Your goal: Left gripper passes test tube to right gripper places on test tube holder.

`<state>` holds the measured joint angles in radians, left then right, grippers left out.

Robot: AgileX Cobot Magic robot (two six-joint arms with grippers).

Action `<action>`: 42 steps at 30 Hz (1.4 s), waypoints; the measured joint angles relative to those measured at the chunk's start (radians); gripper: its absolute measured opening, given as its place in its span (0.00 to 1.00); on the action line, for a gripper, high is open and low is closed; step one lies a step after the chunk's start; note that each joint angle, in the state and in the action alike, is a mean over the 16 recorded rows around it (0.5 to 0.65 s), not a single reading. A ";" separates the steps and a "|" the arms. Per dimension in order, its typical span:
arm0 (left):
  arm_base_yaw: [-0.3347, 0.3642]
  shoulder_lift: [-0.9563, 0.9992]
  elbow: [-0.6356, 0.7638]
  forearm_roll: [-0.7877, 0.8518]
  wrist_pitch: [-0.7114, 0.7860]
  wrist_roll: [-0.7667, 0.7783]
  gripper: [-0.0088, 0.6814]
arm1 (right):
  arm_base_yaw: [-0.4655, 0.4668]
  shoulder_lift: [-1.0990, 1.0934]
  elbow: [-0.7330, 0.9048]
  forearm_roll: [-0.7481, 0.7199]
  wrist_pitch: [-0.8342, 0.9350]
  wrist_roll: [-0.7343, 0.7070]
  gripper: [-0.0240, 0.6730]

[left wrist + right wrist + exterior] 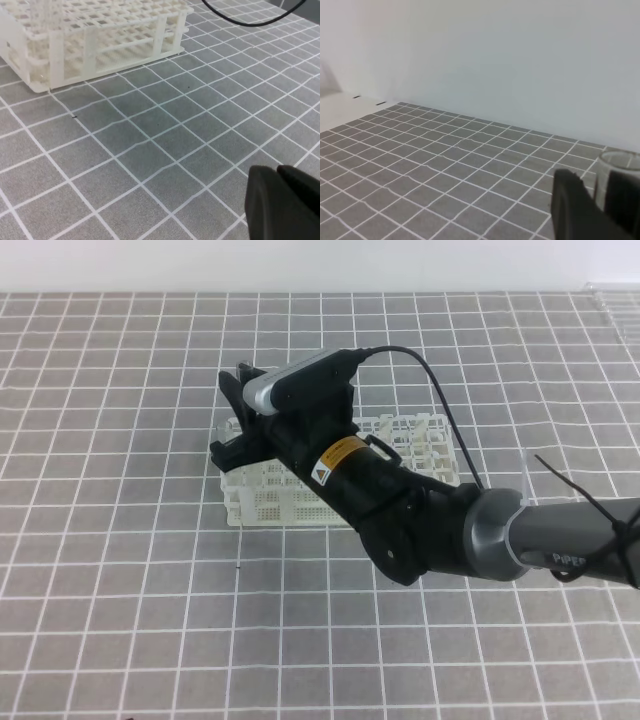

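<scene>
The right tool (238,408) is seen over the left end of the rack (420,435), which stands toward the far middle of the tabletop (120,620). In the right wrist view the round rim of the tube (620,162) shows between the black fingers (570,200); the tool is judged closed on the tube, held roughly upright, long axis near vertical. The tube cannot be made out in the high view, where the arm hides it.

The rack lies directly under and just behind the right tool, its long side running left to right along the tabletop. The coming move is judged a lowering of the tube into one square hole; which hole lies below cannot be told.

Only a black corner of the left tool (282,202) shows, low in its own wrist view, near the front of the rack and apart from it. Its opening cannot be told. The right arm is plainly the nearer.

Count: one tube, one rack, two tools. No other tube is seen in the rack.
</scene>
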<state>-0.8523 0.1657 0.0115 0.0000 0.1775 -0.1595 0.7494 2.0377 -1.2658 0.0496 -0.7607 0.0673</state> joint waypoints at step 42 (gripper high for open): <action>0.000 -0.002 -0.006 0.000 0.006 -0.001 0.01 | 0.000 -1.118 0.582 -0.010 0.701 0.000 0.04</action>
<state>-0.8518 0.1637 0.0055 0.0000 0.1831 -0.1600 0.7494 0.9197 -0.6840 0.0395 -0.0601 0.0668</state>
